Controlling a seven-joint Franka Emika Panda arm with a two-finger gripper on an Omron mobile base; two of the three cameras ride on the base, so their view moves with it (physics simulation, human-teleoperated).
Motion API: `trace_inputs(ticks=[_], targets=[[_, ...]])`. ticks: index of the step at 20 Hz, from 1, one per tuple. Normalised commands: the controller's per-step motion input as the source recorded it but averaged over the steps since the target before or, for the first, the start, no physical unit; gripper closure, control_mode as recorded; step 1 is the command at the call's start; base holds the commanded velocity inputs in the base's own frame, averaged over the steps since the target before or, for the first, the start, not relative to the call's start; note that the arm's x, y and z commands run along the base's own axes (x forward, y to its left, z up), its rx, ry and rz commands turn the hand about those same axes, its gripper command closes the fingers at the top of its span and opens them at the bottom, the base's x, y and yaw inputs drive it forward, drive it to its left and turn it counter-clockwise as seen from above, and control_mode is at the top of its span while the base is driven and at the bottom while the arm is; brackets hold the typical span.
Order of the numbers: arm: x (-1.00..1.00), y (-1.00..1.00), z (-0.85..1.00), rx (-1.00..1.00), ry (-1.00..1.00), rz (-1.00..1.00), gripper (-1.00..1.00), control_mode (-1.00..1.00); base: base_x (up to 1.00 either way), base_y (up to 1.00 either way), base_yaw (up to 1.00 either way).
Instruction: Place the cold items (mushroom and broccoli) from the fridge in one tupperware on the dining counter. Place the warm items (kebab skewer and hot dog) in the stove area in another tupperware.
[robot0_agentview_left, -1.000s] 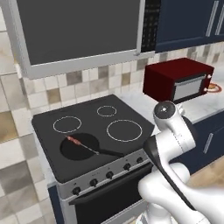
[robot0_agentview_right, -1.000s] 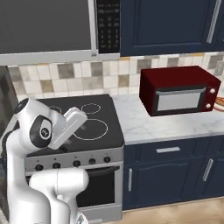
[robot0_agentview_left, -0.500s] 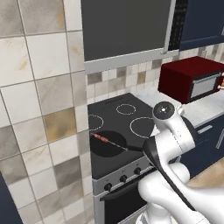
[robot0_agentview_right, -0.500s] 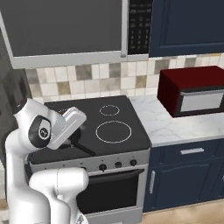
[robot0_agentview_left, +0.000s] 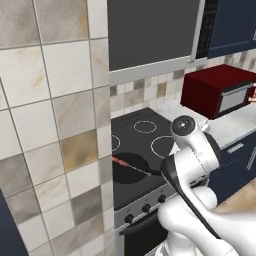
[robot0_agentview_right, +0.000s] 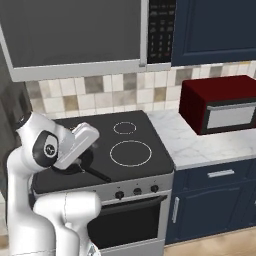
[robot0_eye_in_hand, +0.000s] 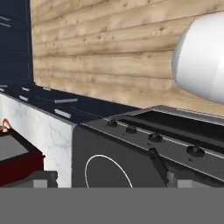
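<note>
Stove (robot0_agentview_left: 140, 137): black glass top, smooth, faintly glossy; front panel brushed grey metal. Pan (robot0_agentview_left: 131, 169): matt black. Kebab skewer (robot0_agentview_left: 122, 162): thin metal pin through reddish chunks. Worktop (robot0_agentview_right: 200, 142): white marble, polished, grey veining. Microwave (robot0_agentview_right: 220, 102): glossy dark red shell, silvery door. Wall tiles (robot0_agentview_left: 55, 100): beige stone look, mottled, satin. Floor (robot0_eye_in_hand: 122, 52): pale wood planks, visible grain. Cabinets (robot0_agentview_right: 215, 200): navy, matt, metal handles.

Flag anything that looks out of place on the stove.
A kebab skewer lies in the dark pan on the stove's front left burner, with one end poking over the pan's rim. Nothing looks spilled or damaged.
</note>
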Motion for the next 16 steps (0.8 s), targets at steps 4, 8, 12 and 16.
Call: trace_inputs(ticks=[4, 8, 12, 16], targets=[[0.03, -0.01, 0.09, 0.34, 0.00, -0.03, -1.00, -1.00, 0.00, 0.00, 0.00], [0.00, -0.18, 0.07, 0.52, 0.08, 0.03, -1.00, -1.00, 0.00, 0.00, 0.00], [-0.05, 0.06, 0.04, 0.25, 0.13, 0.17, -1.00, -1.00, 0.00, 0.00, 0.00], [-0.26, 0.72, 0.00, -0.06, 0.11, 0.36, -1.00, -1.00, 0.00, 0.00, 0.00]])
